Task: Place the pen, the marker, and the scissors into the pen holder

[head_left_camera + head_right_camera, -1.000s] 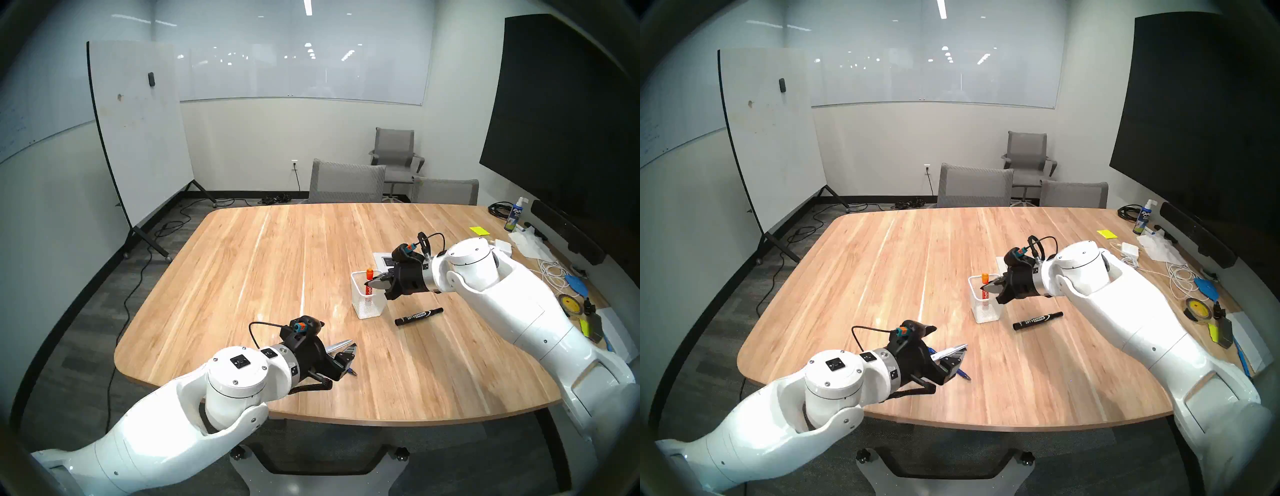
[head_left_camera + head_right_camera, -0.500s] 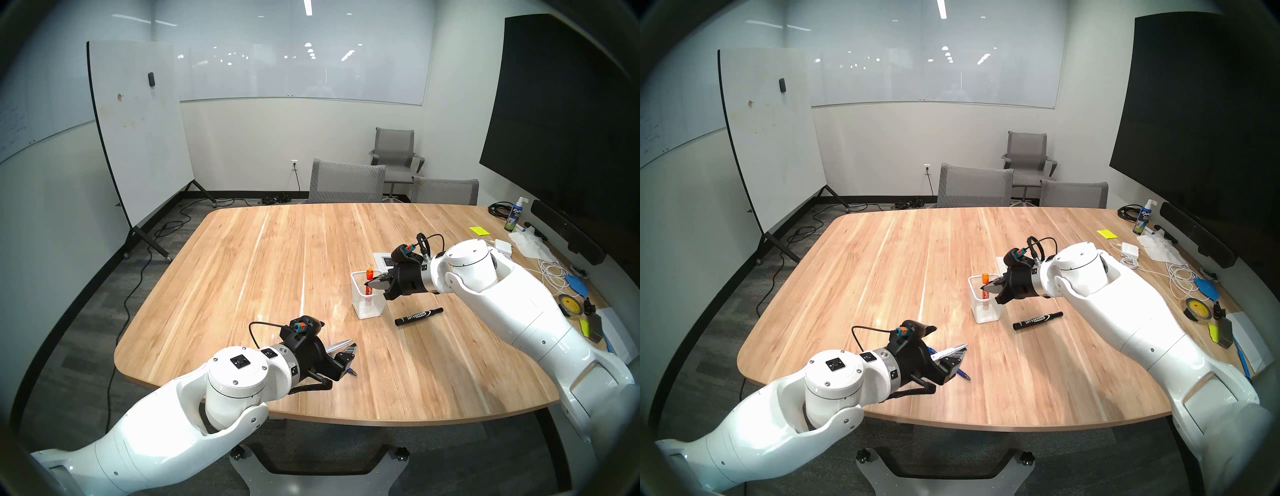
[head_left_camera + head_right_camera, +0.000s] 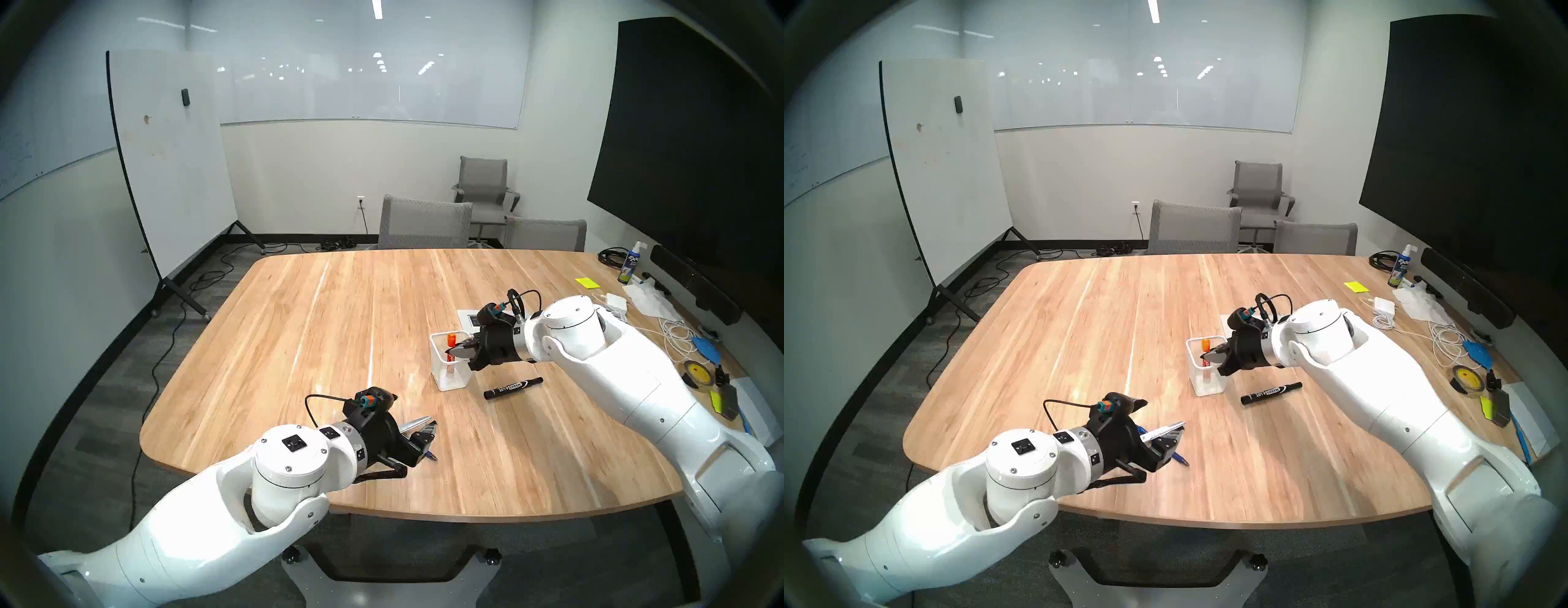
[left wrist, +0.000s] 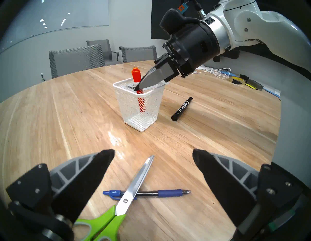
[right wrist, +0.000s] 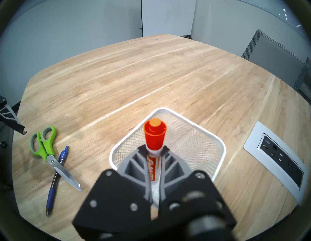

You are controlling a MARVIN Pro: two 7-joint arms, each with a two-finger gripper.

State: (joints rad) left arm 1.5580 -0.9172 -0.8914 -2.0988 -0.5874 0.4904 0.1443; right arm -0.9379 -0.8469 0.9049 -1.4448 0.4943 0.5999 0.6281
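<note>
My right gripper (image 5: 154,148) is shut on an orange-capped marker (image 5: 154,136), holding it upright with its lower end inside the white mesh pen holder (image 4: 151,104), which stands right of the table's middle (image 3: 449,378). A black marker (image 3: 513,387) lies flat on the table just right of the holder. The green-handled scissors (image 4: 134,188) lie across the blue pen (image 4: 168,193) near the front edge. My left gripper (image 4: 153,154) hovers open just above them, one finger on each side, touching neither.
A grey outlet panel (image 5: 276,154) is set into the table behind the holder. Cables (image 3: 674,335), a tape roll (image 3: 698,373) and a spray bottle (image 3: 630,263) crowd the right edge. Grey chairs (image 3: 424,223) stand beyond the far edge.
My right gripper has sunk slightly, carrying the orange-capped marker deeper into the holder. The left arm has not moved.
</note>
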